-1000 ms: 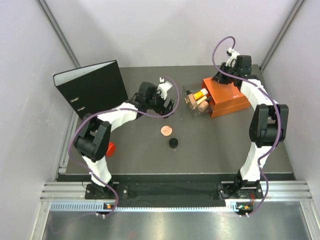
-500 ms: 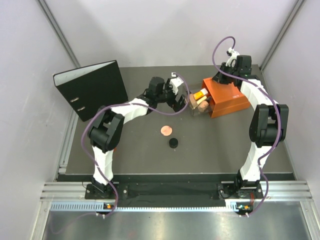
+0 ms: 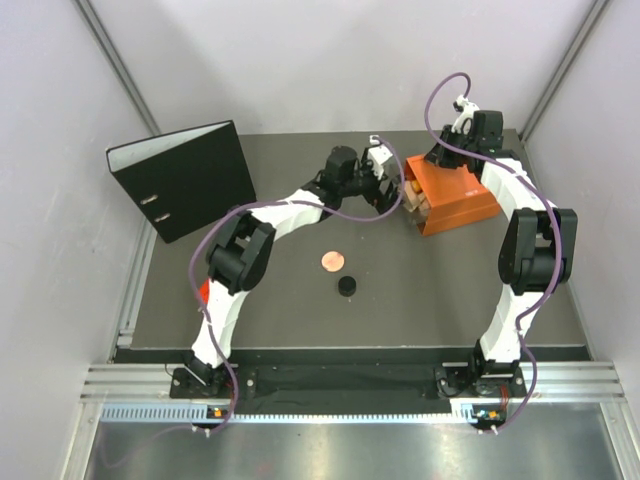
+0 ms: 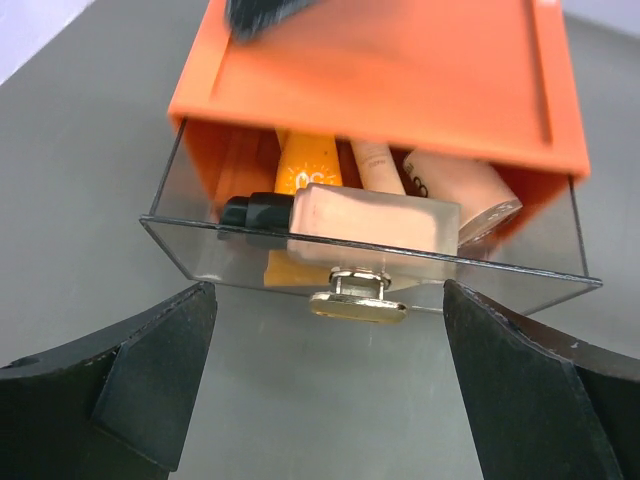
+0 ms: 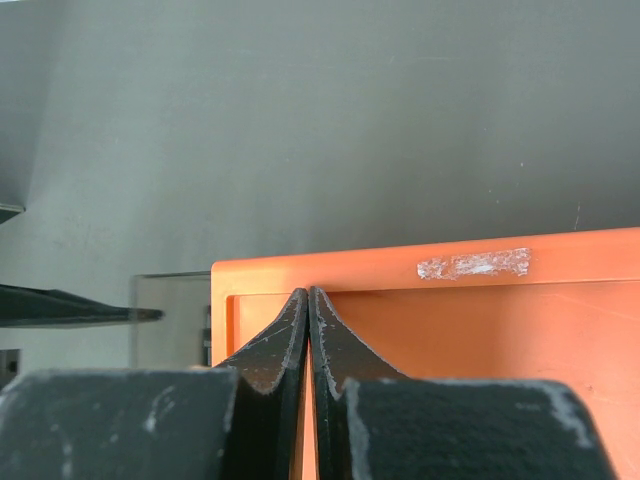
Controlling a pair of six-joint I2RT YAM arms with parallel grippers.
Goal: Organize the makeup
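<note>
Your left gripper (image 4: pixel 328 300) gapes wide at the clear drawer (image 4: pixel 480 285) holding an orange-yellow tube (image 4: pixel 305 170) and cream stick (image 4: pixel 378 165). The pink-tan compact (image 3: pixel 332 262) and black jar (image 3: pixel 346 286) lie on the desk (image 3: pixel 450 290); your right gripper (image 5: pixel 308 300) is pinched closed over the orange box (image 5: pixel 450 330).

Just ahead of the black left gripper (image 4: pixel 325 350), an orange box (image 4: pixel 380 80) holds a clear drawer (image 4: pixel 200 255) with a gold handle (image 4: pixel 357 300). Inside lie an orange-yellow tube (image 4: pixel 308 170) and a black-capped peach-beige bottle (image 4: pixel 375 222). Behind that gripper, a pink-tan compact (image 3: pixel 332 262) and a black jar (image 3: pixel 346 286) sit on the dark grey table (image 3: pixel 430 290).
</note>
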